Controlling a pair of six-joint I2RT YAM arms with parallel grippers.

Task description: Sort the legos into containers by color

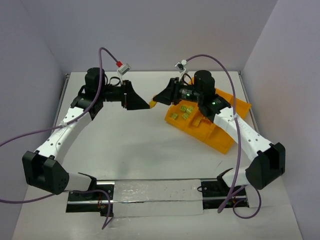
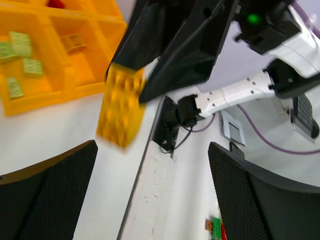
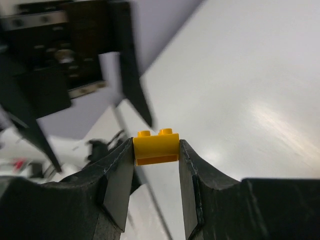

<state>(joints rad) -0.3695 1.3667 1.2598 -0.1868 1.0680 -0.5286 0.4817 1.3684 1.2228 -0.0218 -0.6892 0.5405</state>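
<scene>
My right gripper [image 3: 155, 150] is shut on a yellow lego [image 3: 155, 146], studs toward my left gripper, held in the air above the table. In the top view this gripper [image 1: 156, 99] is tip to tip with my left gripper [image 1: 148, 104] at the back middle, with the yellow lego [image 1: 153, 103] between them. In the left wrist view the lego [image 2: 121, 107] hangs from the right gripper's black fingers, ahead of my open, empty left gripper [image 2: 152, 195]. The orange-yellow tray [image 1: 220, 135] lies under the right arm; one compartment holds several light green legos [image 1: 182, 112], which also show in the left wrist view [image 2: 20, 60].
A red cable connector [image 1: 119, 64] hangs on the left arm's cable. The tray [image 2: 85, 90] shows another yellow piece [image 2: 74, 43] and a red piece [image 2: 56, 3] in other compartments. A small green and red thing [image 2: 216, 227] lies near the metal rail [image 1: 155, 195].
</scene>
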